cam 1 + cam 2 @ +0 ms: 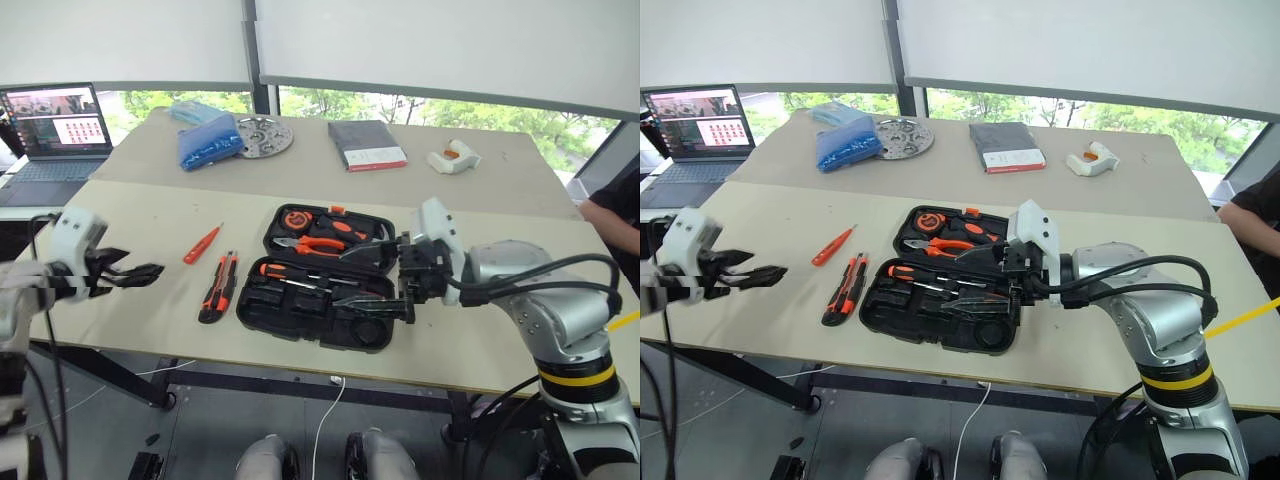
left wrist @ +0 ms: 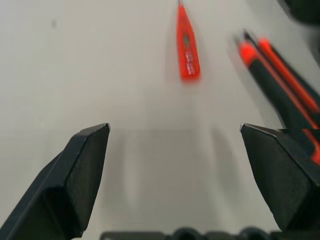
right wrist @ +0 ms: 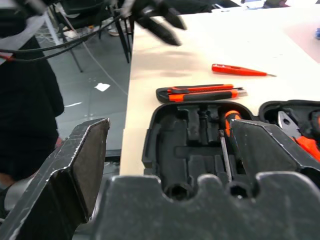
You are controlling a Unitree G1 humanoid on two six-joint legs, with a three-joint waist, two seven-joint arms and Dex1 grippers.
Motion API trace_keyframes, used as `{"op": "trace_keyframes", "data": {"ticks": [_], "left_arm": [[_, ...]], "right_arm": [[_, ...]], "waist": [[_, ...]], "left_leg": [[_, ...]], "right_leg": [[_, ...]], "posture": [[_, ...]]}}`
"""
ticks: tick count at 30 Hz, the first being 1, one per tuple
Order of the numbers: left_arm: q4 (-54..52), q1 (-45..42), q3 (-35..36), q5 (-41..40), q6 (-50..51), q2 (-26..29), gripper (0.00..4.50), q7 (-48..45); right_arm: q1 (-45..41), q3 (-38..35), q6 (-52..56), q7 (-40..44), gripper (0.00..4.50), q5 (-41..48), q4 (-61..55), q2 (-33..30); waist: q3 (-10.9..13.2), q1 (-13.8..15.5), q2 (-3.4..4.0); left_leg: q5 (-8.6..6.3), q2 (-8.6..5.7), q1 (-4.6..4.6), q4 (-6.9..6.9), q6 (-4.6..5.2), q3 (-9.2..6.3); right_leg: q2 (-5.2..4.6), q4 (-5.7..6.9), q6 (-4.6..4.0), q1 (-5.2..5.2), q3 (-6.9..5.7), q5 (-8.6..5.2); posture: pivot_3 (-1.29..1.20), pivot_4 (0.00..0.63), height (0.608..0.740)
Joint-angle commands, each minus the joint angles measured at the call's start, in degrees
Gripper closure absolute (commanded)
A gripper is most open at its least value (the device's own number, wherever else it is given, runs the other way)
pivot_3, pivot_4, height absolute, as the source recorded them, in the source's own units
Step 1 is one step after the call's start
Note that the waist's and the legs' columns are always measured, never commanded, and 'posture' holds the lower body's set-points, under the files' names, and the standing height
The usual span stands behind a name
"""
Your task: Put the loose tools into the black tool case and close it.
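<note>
The black tool case, of moulded plastic, lies open on the matte beige table. A slim orange screwdriver and a flat orange-black utility knife lie beside it. Both the left end effector and the right end effector are spread wide, empty.

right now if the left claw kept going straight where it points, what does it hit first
Likely the bare table, just short of the slim orange screwdriver. The open left claw aims down at the surface, with the screwdriver slightly off centre ahead and the utility knife further aside. Depth is hard to judge.
</note>
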Motion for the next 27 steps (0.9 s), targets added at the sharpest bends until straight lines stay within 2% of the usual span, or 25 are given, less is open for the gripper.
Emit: {"op": "trace_keyframes", "data": {"ticks": [1, 4, 10, 14, 19, 21, 22, 25, 27], "left_arm": [[13.5, -11.7, -8.7, 6.5, -1.9, -2.6, 0.00, -2.3], [25.5, -19.0, -13.9, 12.2, -10.3, -6.2, 0.00, -2.1], [42.0, -27.3, -17.8, 18.8, -18.8, -12.4, 0.00, -0.1], [47.3, -28.9, -17.9, 21.3, -22.8, -14.0, 1.16, 1.9], [49.7, -30.7, -14.6, 19.8, -24.6, -13.8, 2.94, 1.3], [48.3, -31.6, -11.0, 17.4, -32.2, -12.0, 3.80, -0.3], [47.2, -32.3, -9.7, 16.2, -35.2, -11.0, 4.07, -3.7], [42.5, -31.7, -10.0, 15.1, -43.4, -8.8, 4.08, -18.3], [38.6, -31.0, -11.5, 14.5, -43.7, -8.7, 4.08, -27.7]], "right_arm": [[1.3, -2.0, -0.2, -2.3, 0.01, 2.2, -4.6, -0.6], [3.2, -3.0, 1.0, -3.8, 0.01, 4.0, -7.4, -1.3], [5.9, -4.8, 2.2, -6.8, 0.01, 6.5, -11.1, -3.4], [7.1, -5.9, 2.2, -8.2, 0.00, 7.6, -12.9, -4.8], [8.7, -6.5, 1.6, -9.2, 0.00, 7.7, -14.3, -7.1], [11.6, -5.3, -0.9, -7.1, 0.00, 4.6, -15.1, -10.7], [13.0, -5.6, -1.3, -6.3, 0.00, 4.8, -15.5, -11.7], [15.4, -6.8, -1.8, -6.0, 0.00, 6.3, -16.1, -12.9], [16.4, -7.0, -2.8, -6.1, 0.00, 5.7, -16.3, -13.3]], "waist": [[0.0, -0.3, -0.01], [0.0, -1.2, -0.04], [0.1, -1.5, -0.17], [0.1, -1.3, -0.18], [0.1, -1.5, -0.20], [0.1, -1.3, -0.28], [0.2, -1.3, -0.39], [0.3, -1.3, -0.65], [0.3, -1.2, -0.64]], "left_leg": [[0.01, 0.00, -0.02, 0.00, 0.02, 0.02], [0.27, 0.00, -0.02, 0.02, 0.49, 0.02], [0.28, 0.06, -0.07, 0.07, 0.51, -0.04], [0.27, 0.09, -0.05, 0.13, 0.51, -0.08], [0.27, 0.13, -0.03, 0.14, 0.53, -0.13], [0.27, 0.14, -0.04, 0.15, 0.53, -0.14], [0.27, 0.15, -0.09, 0.15, 0.53, -0.17], [0.27, 0.21, -0.28, 0.20, 0.53, -0.18], [0.27, 0.17, -0.29, 0.28, 0.53, -0.15]], "right_leg": [[0.07, -0.03, 0.02, -0.01, -0.13, -0.02], [0.14, -0.03, 0.08, 0.00, -0.16, -0.06], [0.09, -0.04, 0.09, -0.03, -0.21, -0.11], [-0.21, 0.00, 0.10, -0.02, -0.17, -0.12], [-0.30, 0.02, 0.11, -0.01, 0.16, -0.12], [-0.29, 0.04, 0.11, -0.02, 0.17, -0.12], [-0.29, 0.04, 0.11, -0.05, 0.15, -0.12], [-0.25, 0.03, 0.06, -0.23, 0.10, -0.10], [-0.24, 0.05, -0.04, -0.24, 0.06, -0.04]], "posture": [[0.00, 0.150, 0.718], [0.00, 0.150, 0.718], [0.00, 0.150, 0.718], [0.00, 0.150, 0.718], [0.00, 0.150, 0.718], [0.00, 0.150, 0.718], [0.00, 0.150, 0.718], [0.00, 0.150, 0.718], [0.00, 0.150, 0.718]]}}
